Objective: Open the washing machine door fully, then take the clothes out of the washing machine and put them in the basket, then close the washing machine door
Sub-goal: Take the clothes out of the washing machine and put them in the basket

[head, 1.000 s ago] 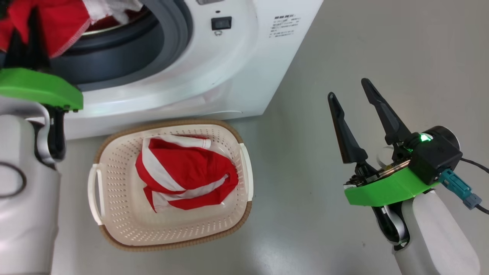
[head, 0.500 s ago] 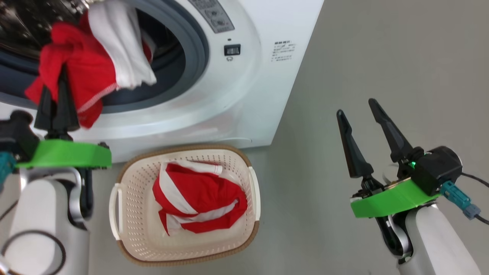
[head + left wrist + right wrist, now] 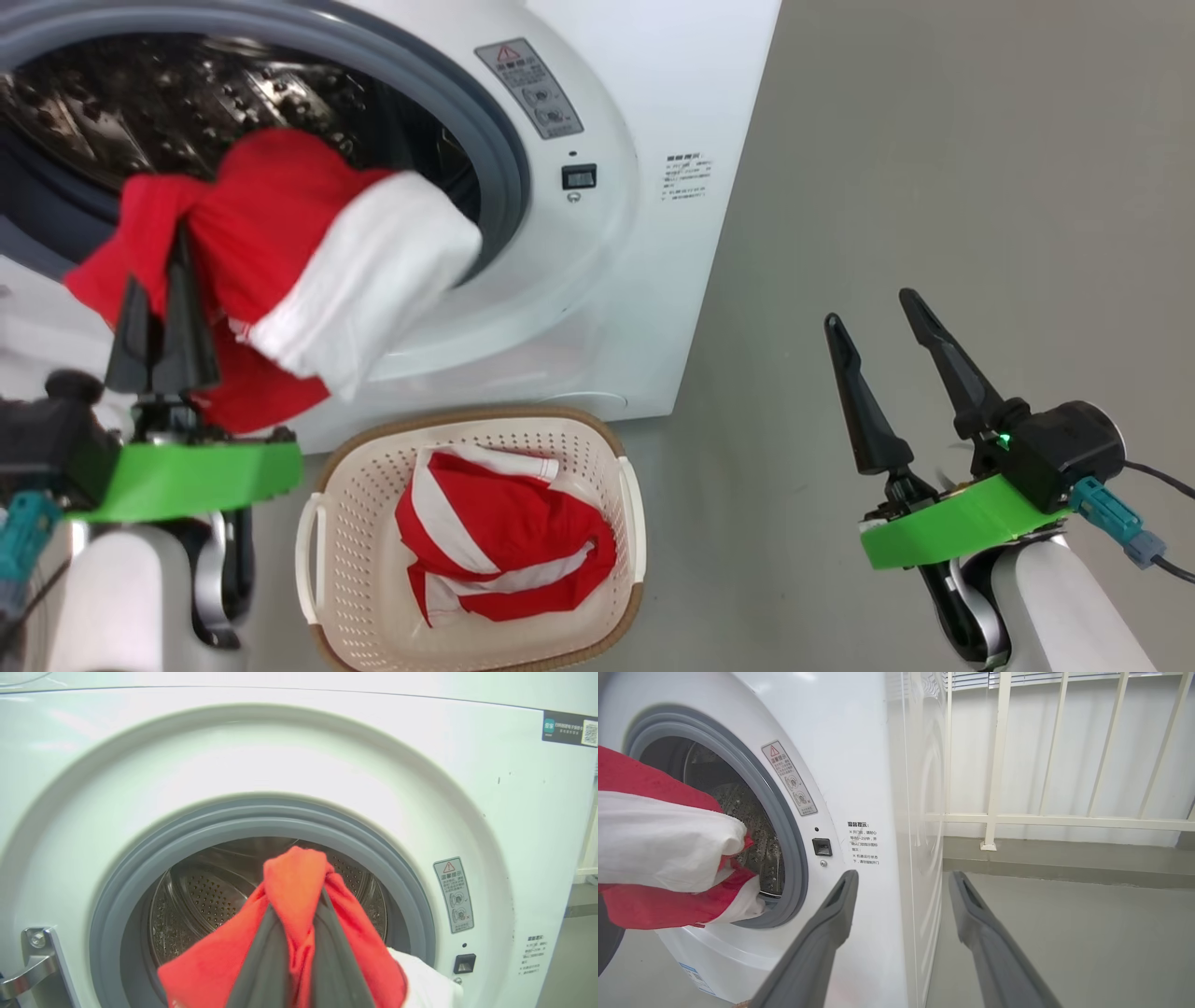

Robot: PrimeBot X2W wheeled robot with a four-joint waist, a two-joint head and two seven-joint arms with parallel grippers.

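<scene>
My left gripper is shut on a bunch of the red and white clothes, held just outside the washing machine opening. In the left wrist view the fingers pinch red fabric in front of the steel drum. Another red and white striped garment lies in the cream basket on the floor below the opening. Over the floor to the right, my right gripper stands open with nothing in it. The washing machine door is only partly in view.
A metal hinge bracket sits at the left of the opening. Grey floor stretches to the right of the machine. A white railing stands before a wall behind the machine's right side.
The head camera has tilted up, so more of the drum shows. The held garment has come further out of the opening, its white part now hanging outside. The right gripper stays open.
</scene>
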